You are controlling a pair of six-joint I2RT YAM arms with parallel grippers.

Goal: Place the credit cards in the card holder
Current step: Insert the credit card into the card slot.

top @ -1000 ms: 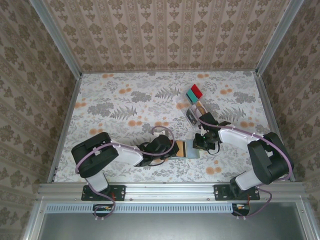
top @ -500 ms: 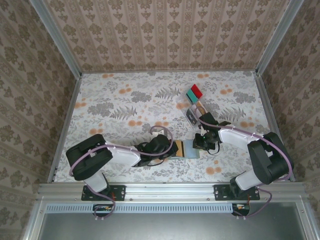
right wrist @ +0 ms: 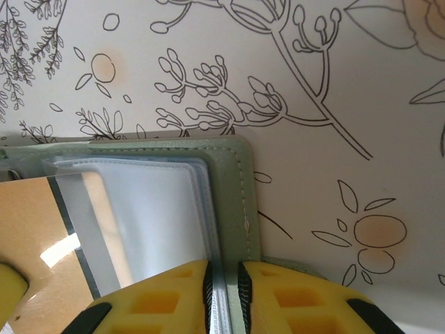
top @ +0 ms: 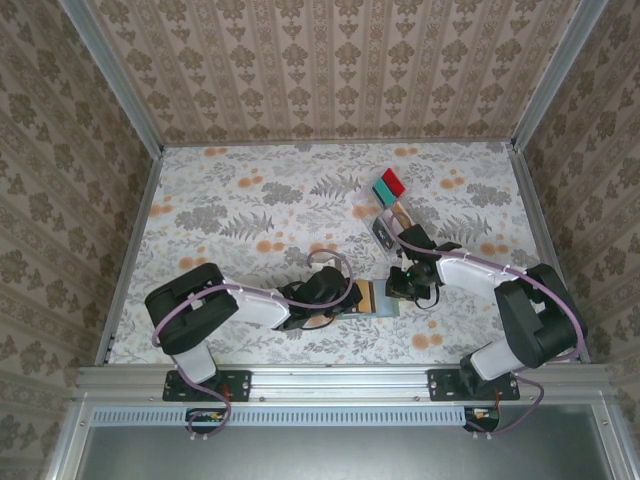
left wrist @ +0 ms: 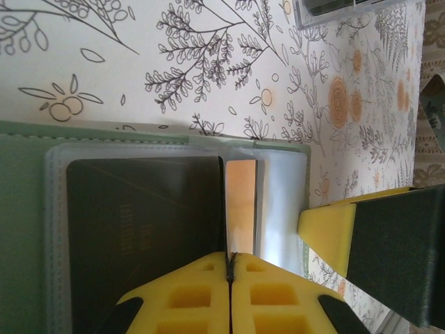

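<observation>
The grey-green card holder (top: 384, 306) (left wrist: 21, 209) (right wrist: 233, 181) lies open near the table's front. A tan credit card (top: 366, 296) (left wrist: 240, 202) (right wrist: 31, 236) sits partly under its clear sleeve. A dark grey credit card (left wrist: 139, 229) lies flat over the holder's left half. My left gripper (top: 348, 297) (left wrist: 229, 256) is shut, its tips at that dark card's right edge. I cannot tell whether it pinches anything. My right gripper (top: 400, 287) (right wrist: 224, 268) is partly open around the holder's right edge, with cover and sleeves between its fingers.
A clear plastic tray (top: 383, 222) (left wrist: 348, 7) stands behind the holder, with a red card (top: 393, 181) and a teal card (top: 383, 190) at its far end. Side walls border the floral table. One of the right gripper's fingers (left wrist: 327, 229) shows in the left wrist view.
The left arm swung slightly left and came back towards the holder. The right arm and the holder stayed in place.
</observation>
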